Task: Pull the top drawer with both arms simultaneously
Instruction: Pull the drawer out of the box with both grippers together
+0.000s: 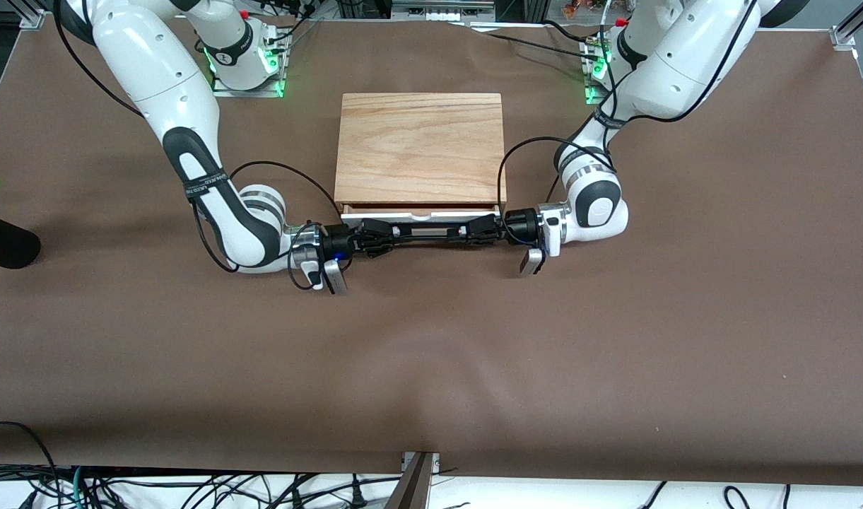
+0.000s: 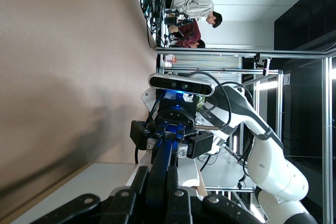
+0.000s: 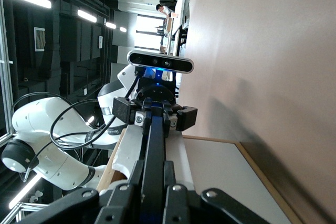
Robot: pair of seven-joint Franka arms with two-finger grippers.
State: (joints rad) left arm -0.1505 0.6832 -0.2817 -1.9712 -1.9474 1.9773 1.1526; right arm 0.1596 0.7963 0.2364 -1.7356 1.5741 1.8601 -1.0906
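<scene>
Both grippers clamp the top drawer's (image 1: 420, 211) bar handle (image 1: 423, 233): left gripper (image 1: 478, 232) and right gripper (image 1: 374, 237) near its ends. Pulling evenly toward the camera should avoid skewing.

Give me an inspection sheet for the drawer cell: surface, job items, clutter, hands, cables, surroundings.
Surface: brown paper-covered table, bare in front of the cabinet.
Job's things: shallow white-fronted top drawer with long thin black bar handle, pulled out only slightly from under the wood-grain cabinet top.
Clutter: a black cylindrical object at the table's left edge in the front view.
Hands: left hand shut on the bar handle at the left arm's end; right hand shut on it at the right arm's end. Both wrist views look along the bar at the other hand.
Cables: black cables loop off both forearms; more cables hang along the table edge nearest the front camera.
Surroundings: aluminium frame; people at desks in the left wrist view.
</scene>
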